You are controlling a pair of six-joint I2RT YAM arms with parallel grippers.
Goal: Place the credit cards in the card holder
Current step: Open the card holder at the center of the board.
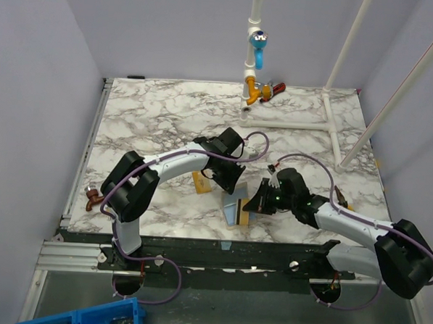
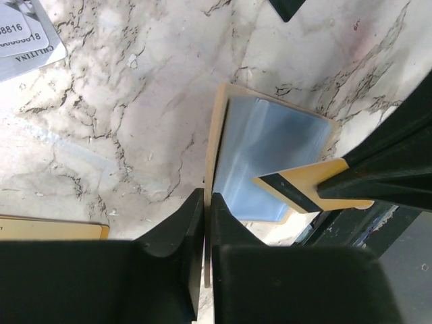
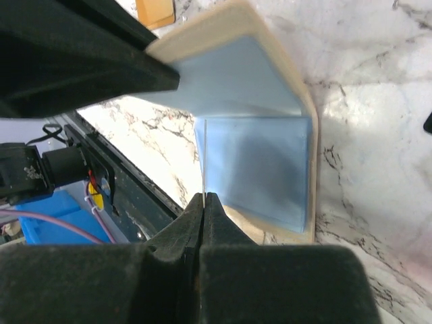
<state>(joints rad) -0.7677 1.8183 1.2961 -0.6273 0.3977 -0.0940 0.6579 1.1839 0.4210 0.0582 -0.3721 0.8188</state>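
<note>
Overhead, the two arms meet at the middle of the marble table [image 1: 153, 115], and the wallet [image 1: 233, 208] lies open between them, pale blue side up, near the front edge; from up there the fingers are only dark shapes, and what they hold cannot be told. The left wrist camera settles it for the left gripper [image 2: 206, 202]: its fingers stand narrow, clamped on the wallet's beige flap, which rises edge-on between them, while the other half lies flat on the table just beyond the tips. That same view shows the gold card [image 2: 297, 191] with its dark stripe, one corner over the blue lining, its far end pinched by the other arm's black fingers [image 2: 385, 169]; whether the card touches the lining I cannot tell. It also takes in a silver card [image 2: 23, 37] at the top left, a corner of the black card [image 2: 290, 5] at the top edge, and a strip of a gold-tan flat piece [image 2: 47, 230] at the lower left, all on the marble apart from the wallet. The right wrist camera gives the reverse side: the right gripper [image 3: 203, 198] is pressed together on the gold card, seen only as a thin pale line rising from between the tips, over the open blue inside; the left arm's finger holds the raised flap at the upper left.
</note>
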